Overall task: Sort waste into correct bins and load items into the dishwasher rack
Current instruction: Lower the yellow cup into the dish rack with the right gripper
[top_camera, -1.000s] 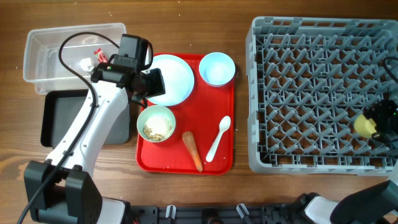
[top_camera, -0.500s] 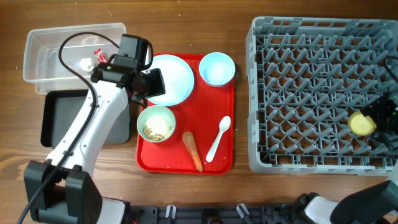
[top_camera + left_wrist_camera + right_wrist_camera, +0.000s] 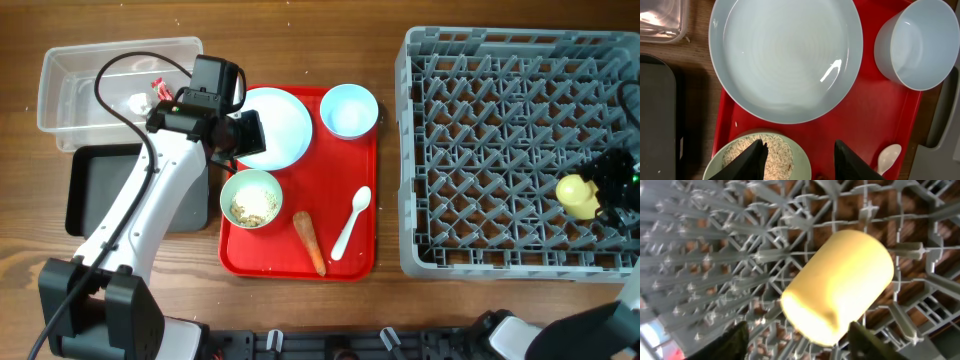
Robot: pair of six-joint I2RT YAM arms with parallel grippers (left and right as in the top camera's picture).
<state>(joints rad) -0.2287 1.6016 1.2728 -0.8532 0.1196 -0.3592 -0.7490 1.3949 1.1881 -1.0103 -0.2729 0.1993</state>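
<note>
1. Right gripper (image 3: pixel 799 330) spread, fingers either side of the yellow cup (image 3: pixel 840 285); cup sits tilted in the dishwasher rack (image 3: pixel 500 150), near its right edge.
2. Left gripper (image 3: pixel 799 145) spread, empty, above the green bowl (image 3: pixel 251 197) of rice on the red tray (image 3: pixel 350 270).
3. Plate (image 3: pixel 785 55), blue bowl (image 3: pixel 349 110), spoon (image 3: pixel 351 222), carrot (image 3: pixel 309 242) on the tray; red wrapper (image 3: pixel 158 88) and white scrap (image 3: pixel 137 101) in the clear tub (image 3: pixel 90 70).

yellow cup (image 3: pixel 840 292) — tilted among pegs | grey dishwasher rack (image 3: pixel 480 140) (near right edge)

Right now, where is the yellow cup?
In the overhead view the yellow cup sits inside the dishwasher rack, near its right edge and far from the red tray on the left.
</note>
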